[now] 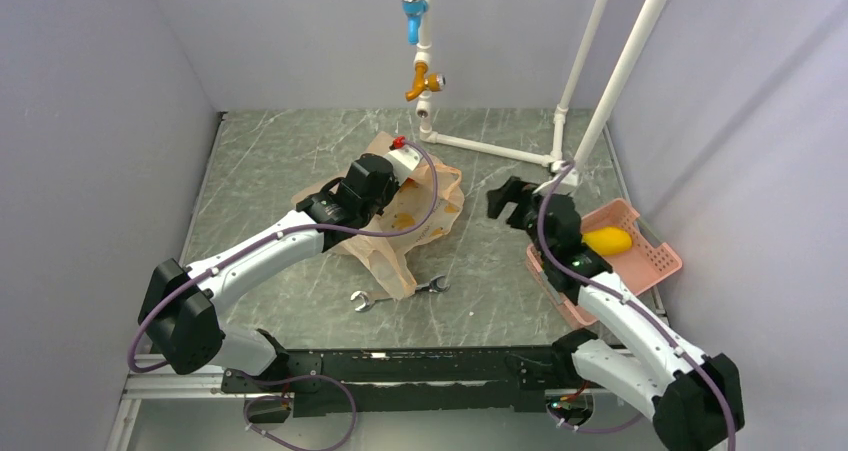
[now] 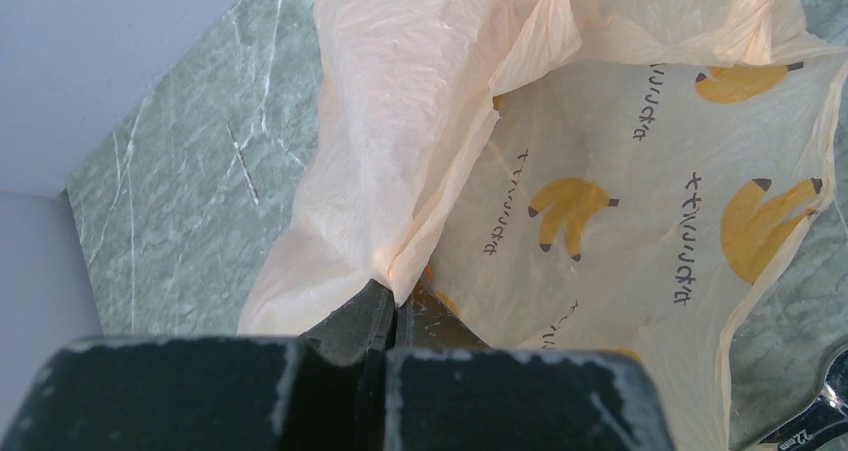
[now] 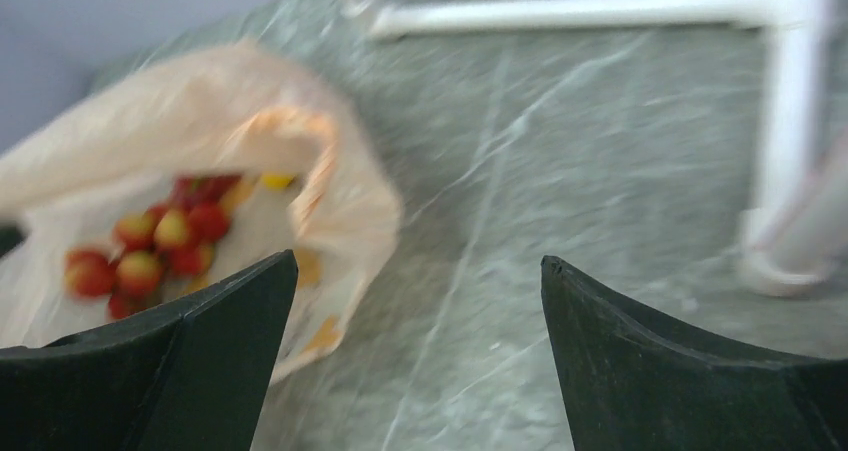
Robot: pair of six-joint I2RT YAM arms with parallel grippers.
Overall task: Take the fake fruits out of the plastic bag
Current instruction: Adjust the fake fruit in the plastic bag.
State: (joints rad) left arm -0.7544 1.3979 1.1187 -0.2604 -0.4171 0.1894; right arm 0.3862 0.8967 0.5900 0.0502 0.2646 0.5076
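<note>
- While your left gripper [image 2: 393, 309] pinches the plastic bag [image 2: 400, 121] rim, your right gripper [image 3: 418, 263] hangs spread and empty, facing its mouth.
- Next, reach in for the red fake fruits [image 3: 150, 253].

Soft, even light was seen throughout, and the plastic bag [image 3: 200, 91] was blurred in the right wrist view.

The left arm [image 1: 270, 246] stretches forward from its base and angles inward toward the middle of the table, wrist tipped down. The left gripper [image 2: 392, 316] has its jaws pressed together on a fold of the plastic bag [image 2: 400, 171]. The right arm [image 1: 620, 311] reaches forward and leftward, and the right gripper [image 1: 508, 201] hangs with its jaws spread wide, holding nothing
</note>
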